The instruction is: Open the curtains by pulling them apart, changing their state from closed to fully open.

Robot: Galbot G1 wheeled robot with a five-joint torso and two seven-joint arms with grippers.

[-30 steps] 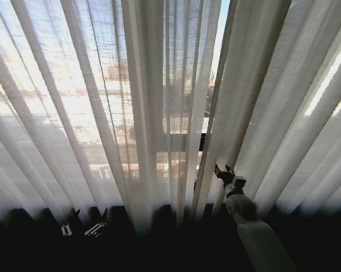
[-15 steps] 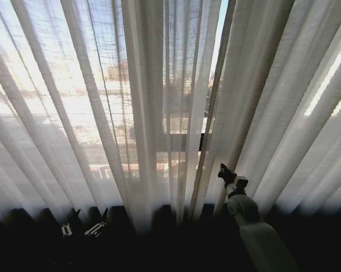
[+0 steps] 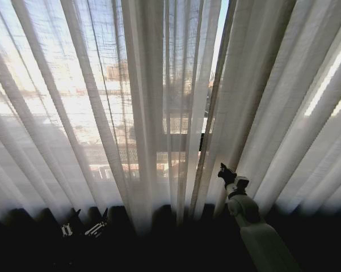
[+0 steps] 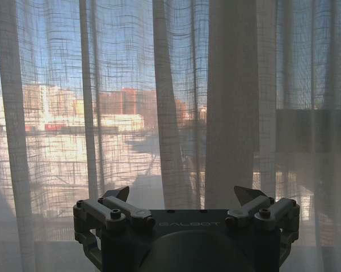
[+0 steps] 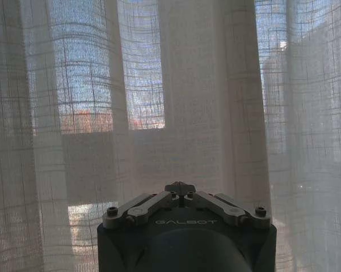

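Meanwhile right gripper has gone from spread to clenched at the right curtain edge, while left gripper stays released low; curtains barely parted.

Across the foot of the head view, a dark band, too dim to tell as floor, sill or ledge. No clear edge or surface detail readable in it. Hanging from above and ending at its upper border, the curtains: sheer white pleats, the lower ends reading as a row of pale scallops against the dark. Touching the band or stopping just short of it, impossible to tell. Low on the left, set against the same dark band just in front of the pleat ends, the left gripper; resting on the band or held above it, likewise impossible to tell.
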